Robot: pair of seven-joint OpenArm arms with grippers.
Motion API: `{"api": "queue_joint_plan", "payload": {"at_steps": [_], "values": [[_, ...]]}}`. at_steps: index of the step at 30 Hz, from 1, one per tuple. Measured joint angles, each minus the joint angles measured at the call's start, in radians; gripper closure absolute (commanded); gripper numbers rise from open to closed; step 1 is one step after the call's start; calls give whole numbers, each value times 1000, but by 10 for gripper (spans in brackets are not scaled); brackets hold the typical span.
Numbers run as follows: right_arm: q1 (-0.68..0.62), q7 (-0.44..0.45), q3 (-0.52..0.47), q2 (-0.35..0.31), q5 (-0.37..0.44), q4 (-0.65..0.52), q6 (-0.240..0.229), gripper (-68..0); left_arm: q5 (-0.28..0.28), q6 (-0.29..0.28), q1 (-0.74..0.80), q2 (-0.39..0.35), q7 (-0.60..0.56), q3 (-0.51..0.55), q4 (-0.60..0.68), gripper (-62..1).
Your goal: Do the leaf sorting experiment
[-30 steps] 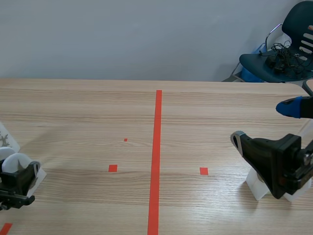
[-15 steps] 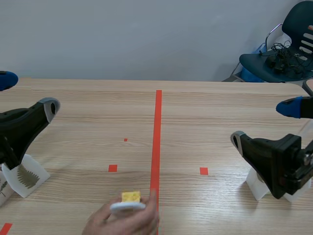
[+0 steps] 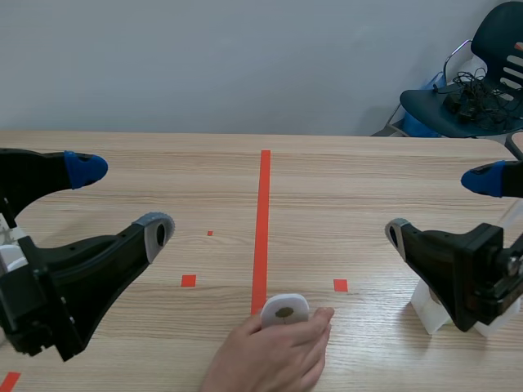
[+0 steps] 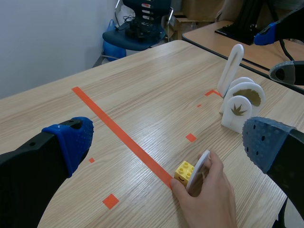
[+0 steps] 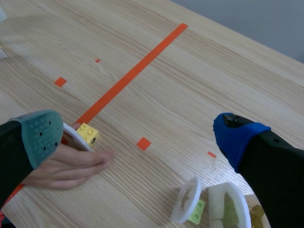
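Your left gripper (image 3: 121,199) hung wide open. By the tape line (image 3: 261,237), a person's hand (image 3: 274,355) gripped a white leaf disc (image 3: 284,311), upright at its fingertips, on a yellow brick (image 4: 183,170). Your right gripper (image 3: 440,206) gaped open too.

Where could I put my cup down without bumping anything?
Far half of the table, both sides of the tape line, is bare. Crowded: the hand with its white disc at the near edge, and leaf stands at the right edge.

white disc (image 3: 284,311), yellow brick (image 4: 184,171), pale wood-grain table (image 3: 368,188)
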State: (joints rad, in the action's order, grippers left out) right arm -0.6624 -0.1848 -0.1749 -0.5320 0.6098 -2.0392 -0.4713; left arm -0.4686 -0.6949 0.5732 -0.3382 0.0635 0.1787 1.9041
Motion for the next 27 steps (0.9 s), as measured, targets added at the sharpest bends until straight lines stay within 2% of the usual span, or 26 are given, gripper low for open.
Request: {"api": "queue_joint_plan", "payload": {"at_steps": [15, 20, 23, 27], "values": [[1, -11, 11, 0, 0, 13, 0, -679, 1, 0, 0, -18, 0, 0, 0, -623], [51, 9, 139, 4, -6, 111, 3, -679, 1, 0, 0, -23, 0, 0, 0, -623], [122, 27, 221, 46, -95, 206, 3, -679, 1, 0, 0, -23, 0, 0, 0, -623], [215, 87, 307, 122, -171, 348, 4, -679, 3, 0, 0, -22, 0, 0, -1, -623]]}}
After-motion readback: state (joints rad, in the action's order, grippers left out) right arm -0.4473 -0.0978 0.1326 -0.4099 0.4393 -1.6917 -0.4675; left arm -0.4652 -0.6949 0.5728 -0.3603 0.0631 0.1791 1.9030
